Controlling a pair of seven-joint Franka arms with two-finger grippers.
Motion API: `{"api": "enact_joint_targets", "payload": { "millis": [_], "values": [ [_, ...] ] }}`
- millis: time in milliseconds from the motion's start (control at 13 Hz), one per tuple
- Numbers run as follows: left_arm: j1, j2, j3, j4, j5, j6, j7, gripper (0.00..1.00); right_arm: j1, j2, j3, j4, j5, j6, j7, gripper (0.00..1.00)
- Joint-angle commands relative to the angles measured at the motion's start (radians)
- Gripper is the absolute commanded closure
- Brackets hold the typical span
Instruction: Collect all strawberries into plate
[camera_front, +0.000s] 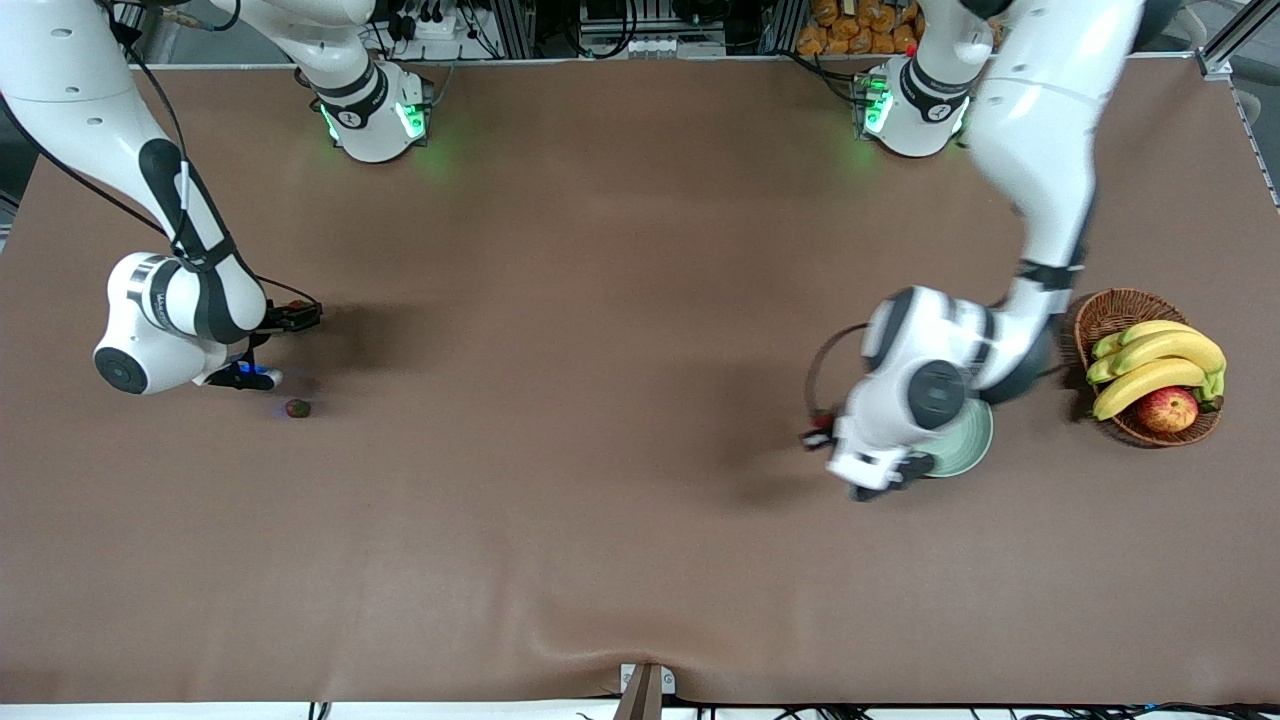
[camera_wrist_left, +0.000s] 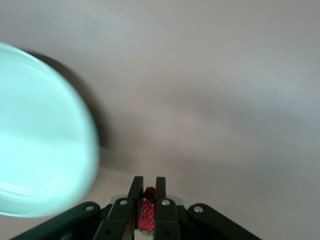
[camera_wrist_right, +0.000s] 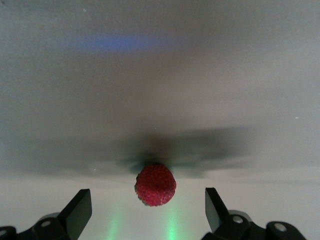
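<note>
Brown matting is covering the whole table (camera_front: 600, 300), and most of it is lying bare between the two arms, leaving wide open room across the middle and along the edge nearest the front camera. The left gripper (camera_wrist_left: 147, 189) is hanging just beside the rim of the pale mint-green plate (camera_front: 972, 447), toward the right arm's end of it, with its fingers (camera_wrist_left: 135, 187) pressed close and pinching a small red strawberry (camera_wrist_left: 146, 215) between them; in the left wrist view the plate (camera_wrist_left: 40, 145) is showing as a wide pale disc off to one side of the fingers, its edge apart from them. A brown wicker basket (camera_front: 1105, 315) holding bananas (camera_front: 1160, 365) and a red-yellow apple (camera_front: 1166, 408) is sitting near the plate, toward the left arm's end of the table, close to that table edge. The right gripper (camera_wrist_right: 148, 205) is hovering low over the mat near the right arm's end of the table, its fingers (camera_wrist_right: 80, 210) spread wide, and a second strawberry (camera_wrist_right: 155, 184) is lying on the mat between them, touching neither. In the front view a strawberry (camera_front: 297, 407) is lying on the mat just beside that gripper (camera_front: 245, 377), with free mat all around it.
</note>
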Motion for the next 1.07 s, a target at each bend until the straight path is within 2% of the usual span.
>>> {"api": "enact_joint_targets", "payload": {
  "millis": [0,77,153,230,307,690,920,997],
  "values": [
    [0.144,-0.033,-0.012,-0.023,0.023,-0.047,0.203,1.00,-0.017,0.000,0.011,-0.016,-0.011,0.011,-0.004,0.09],
    [0.187,-0.027,-0.012,-0.023,0.023,-0.047,0.283,1.00,-0.017,0.000,0.011,-0.016,-0.011,0.013,-0.004,0.47],
    [0.221,-0.019,-0.012,-0.023,0.031,-0.045,0.337,1.00,-0.018,0.000,0.011,-0.014,-0.011,0.013,-0.004,0.71],
    [0.252,-0.006,-0.012,-0.020,0.061,-0.041,0.365,1.00,-0.020,0.000,0.011,-0.014,-0.011,0.013,-0.004,0.89],
    [0.270,0.008,-0.015,-0.020,0.089,-0.035,0.369,1.00,-0.024,0.001,0.011,-0.016,-0.011,0.013,-0.004,1.00],
    [0.260,0.033,-0.018,-0.016,0.054,-0.031,0.351,1.00,-0.018,-0.015,0.015,0.027,-0.001,0.014,-0.071,1.00],
    [0.254,0.050,-0.018,-0.019,0.034,-0.028,0.351,0.97,-0.012,-0.025,0.079,0.149,0.005,0.010,-0.094,1.00],
    [0.254,0.051,-0.018,-0.019,0.034,-0.028,0.351,0.59,-0.009,-0.023,0.107,0.183,0.005,0.014,-0.113,1.00]
  ]
}}
